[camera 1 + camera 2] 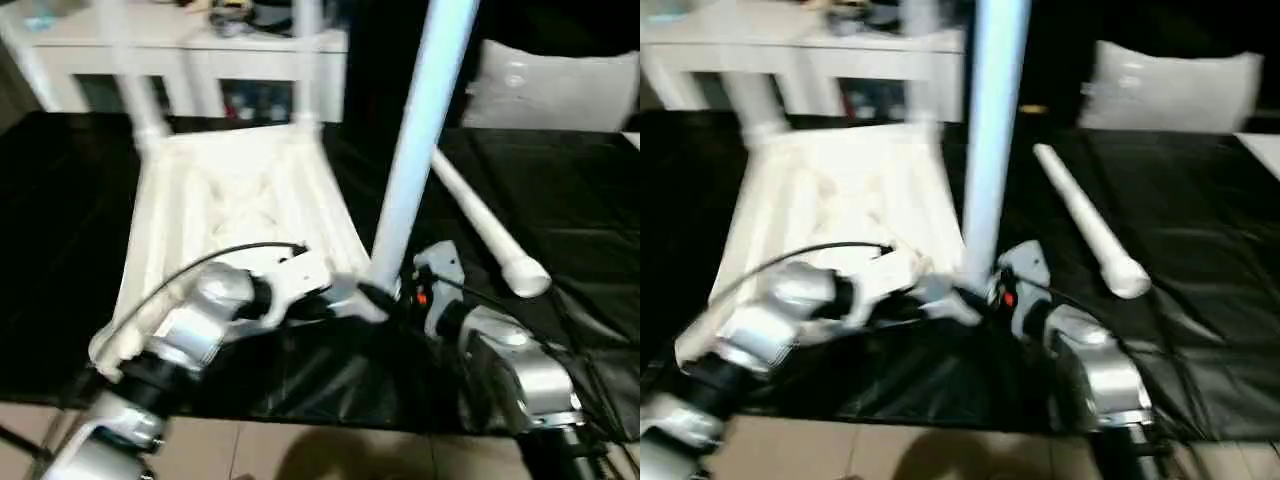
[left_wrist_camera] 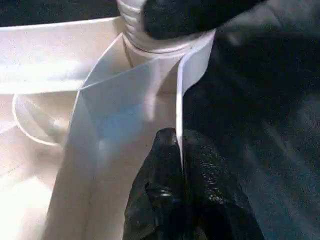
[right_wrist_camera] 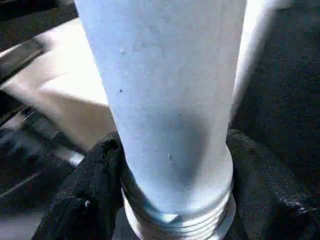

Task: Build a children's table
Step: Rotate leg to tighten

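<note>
Head views: tabletop [image 1: 235, 205] lies upside down on black sheet [image 1: 560, 190], ribbed underside up. Two legs [image 1: 135, 90] already stand in far corner sockets. Third leg [image 1: 425, 120] stands near-vertical at near corner of tabletop on right-arm side, threaded end down, long axis up-down w/ slight lean. Right gripper [image 1: 385, 297] sits at base of that leg, just beside tabletop corner; left gripper [image 1: 345, 300] at same corner, on tabletop side. Right arm nearer to leg base; left arm nearer to rim. Fourth leg [image 1: 490, 225] lies flat on sheet, well apart from tabletop on right side, long axis diagonal, thick end toward robot.

Left wrist view: left gripper [image 2: 178, 150] closed, fingertips [image 2: 165, 147] pinching thin rim wall [image 2: 181, 95] of tabletop. Corner socket [image 2: 150, 35] straight ahead along rim, leg's threaded end [image 2: 131, 20] just above it, partly covered by other gripper's black finger [image 2: 190, 15].

Right wrist view: right gripper [image 3: 175, 165] clamped around leg [image 3: 165, 75] just above thread [image 3: 180, 220], pads [image 3: 85, 200] on both sides of shaft.

Judgement: next move = lower thread into socket & turn; leg axis must line up w/ socket axis.
</note>
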Robot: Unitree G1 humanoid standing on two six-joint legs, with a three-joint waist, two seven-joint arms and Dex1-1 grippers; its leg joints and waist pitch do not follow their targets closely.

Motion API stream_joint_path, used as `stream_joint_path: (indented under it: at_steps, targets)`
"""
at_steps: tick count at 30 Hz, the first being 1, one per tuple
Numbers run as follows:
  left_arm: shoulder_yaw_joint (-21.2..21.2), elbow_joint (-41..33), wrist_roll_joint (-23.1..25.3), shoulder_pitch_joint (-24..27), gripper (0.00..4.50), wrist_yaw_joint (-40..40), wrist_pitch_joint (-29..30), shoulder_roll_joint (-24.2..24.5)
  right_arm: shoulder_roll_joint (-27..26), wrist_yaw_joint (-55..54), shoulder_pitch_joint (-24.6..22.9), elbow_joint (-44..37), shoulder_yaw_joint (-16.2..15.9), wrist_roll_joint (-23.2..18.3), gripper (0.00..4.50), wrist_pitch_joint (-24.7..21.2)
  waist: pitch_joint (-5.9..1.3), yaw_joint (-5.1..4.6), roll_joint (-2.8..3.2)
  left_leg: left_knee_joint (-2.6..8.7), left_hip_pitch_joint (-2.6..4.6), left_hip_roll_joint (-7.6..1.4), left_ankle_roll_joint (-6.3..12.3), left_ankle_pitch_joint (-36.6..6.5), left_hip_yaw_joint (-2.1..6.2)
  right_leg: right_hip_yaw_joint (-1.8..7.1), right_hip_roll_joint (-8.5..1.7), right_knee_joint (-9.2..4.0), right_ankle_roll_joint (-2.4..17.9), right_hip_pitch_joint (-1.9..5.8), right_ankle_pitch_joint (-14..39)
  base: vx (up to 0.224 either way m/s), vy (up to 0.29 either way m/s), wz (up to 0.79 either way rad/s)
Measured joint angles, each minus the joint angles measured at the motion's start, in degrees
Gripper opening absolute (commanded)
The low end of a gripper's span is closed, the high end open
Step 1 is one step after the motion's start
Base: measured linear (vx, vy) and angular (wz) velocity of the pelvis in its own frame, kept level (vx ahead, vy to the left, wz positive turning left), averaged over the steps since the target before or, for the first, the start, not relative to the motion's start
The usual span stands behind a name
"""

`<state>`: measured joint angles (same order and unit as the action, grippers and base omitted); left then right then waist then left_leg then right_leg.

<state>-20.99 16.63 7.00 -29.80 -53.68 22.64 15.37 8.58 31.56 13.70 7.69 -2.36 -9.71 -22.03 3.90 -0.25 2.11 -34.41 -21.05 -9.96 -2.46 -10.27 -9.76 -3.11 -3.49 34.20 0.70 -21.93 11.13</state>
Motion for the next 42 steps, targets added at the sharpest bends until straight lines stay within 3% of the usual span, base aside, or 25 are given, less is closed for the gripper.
stream_joint_path:
  at_steps: [2, 6, 7, 16, 20, 23, 32, 35, 40, 42]
  targets:
    - [0.7, -0.1, 1.3, 0.0, 0.00, 5.3, 3.3, -4.0, -3.6, -7.4, 0.7, 0.9, 1.6, 1.6, 2.70, 0.4, 0.00, -0.47, 0.01, -0.04, -0.06, 0.01, 0.00, 0.0, 0.04, -0.07, -0.04, -0.19, 0.0, 0.00, 0.0, 0.000, 0.000, 0.00]
    - [0.9, 0.2, 2.9, -0.1, 0.00, 12.2, 6.0, -8.8, -6.0, -14.6, 3.4, 3.8, 2.7, 4.2, 2.70, 1.2, 0.01, -1.18, 0.02, -0.04, -0.08, 0.12, 0.03, 0.0, -0.03, -0.06, -0.16, -0.38, 0.0, -0.01, 0.0, 0.000, 0.000, 0.00]
    - [0.9, 0.3, 2.9, -0.1, 0.00, 12.9, 6.1, -9.3, -6.7, -15.4, 3.7, 4.2, 3.6, 4.0, 3.26, 1.1, 0.01, -1.22, 0.02, -0.04, -0.10, 0.12, 0.04, 0.0, -0.03, -0.07, -0.16, -0.38, 0.1, -0.04, 0.0, 0.000, 0.000, 0.00]
    - [-0.2, 0.6, 2.8, -1.3, 0.00, 11.6, 3.0, -6.5, -7.2, -13.2, 3.9, 4.3, 3.9, 2.6, 3.94, 3.0, -0.01, -0.83, 0.04, 0.27, -0.36, -0.11, -0.01, 0.0, 0.01, -0.23, 0.00, -0.10, 0.4, -0.54, -1.3, 0.000, 0.000, 0.00]
    - [-0.4, 0.9, 2.7, -1.3, 0.00, 8.3, -1.8, -2.9, -4.0, -8.4, 2.2, 4.3, 2.4, 2.4, 4.34, 5.2, -0.07, -0.30, 0.15, 0.29, -1.06, -0.30, -0.03, 0.0, 0.05, -0.50, 0.06, -0.06, 0.5, -1.14, -1.3, 0.000, 0.000, 0.00]
    - [-0.7, 2.0, 1.8, -1.4, 0.00, 5.0, -6.0, -0.1, -0.5, -3.1, 1.3, 4.1, 1.2, 1.3, 4.48, 6.6, -0.05, 0.31, 0.22, 0.26, -1.08, -0.30, -0.03, 0.0, 0.03, -0.50, 0.05, -0.09, 0.5, -1.14, -1.3, 0.000, 0.000, 0.00]
    - [-1.9, 5.8, -0.8, -2.2, 0.00, -7.9, -17.8, 7.5, 12.0, 16.3, -0.3, 1.2, 0.1, -1.9, 4.48, 10.3, -0.09, 2.61, 0.23, 0.06, -0.97, -0.29, -0.03, 0.0, -0.01, -0.50, -0.04, -0.06, 0.5, -0.88, -1.4, 0.000, 0.000, 0.00]
    - [-2.5, 6.3, -1.8, -2.3, 0.00, -11.9, -19.8, 9.1, 16.1, 23.6, -0.2, 1.2, -2.4, -2.3, 4.48, 11.6, -0.10, 2.91, 0.25, 0.01, -0.97, -0.29, -0.02, 0.0, -0.04, -0.50, -0.07, -0.06, 0.5, -0.85, -1.4, 0.000, 0.000, 0.00]
    - [-3.6, 8.0, -2.4, -3.5, 0.00, -16.4, -23.4, 10.4, 18.4, 30.9, 1.1, 2.2, -5.5, -2.4, 4.48, 13.6, -0.11, 3.55, 0.26, -0.04, -0.99, -0.30, -0.02, 0.0, -0.04, -0.51, -0.08, 0.01, 0.5, -0.87, -1.4, 0.000, 0.000, 0.00]
    - [-4.0, 9.0, -2.4, -4.0, 0.00, -17.9, -25.2, 10.8, 18.9, 33.3, 2.9, 3.3, -6.6, -2.3, 4.20, 14.4, -0.11, 3.77, 0.26, -0.05, -0.99, -0.30, -0.01, 0.0, -0.04, -0.52, -0.09, 0.02, 0.5, -0.86, -1.4, 0.000, 0.000, 0.00]
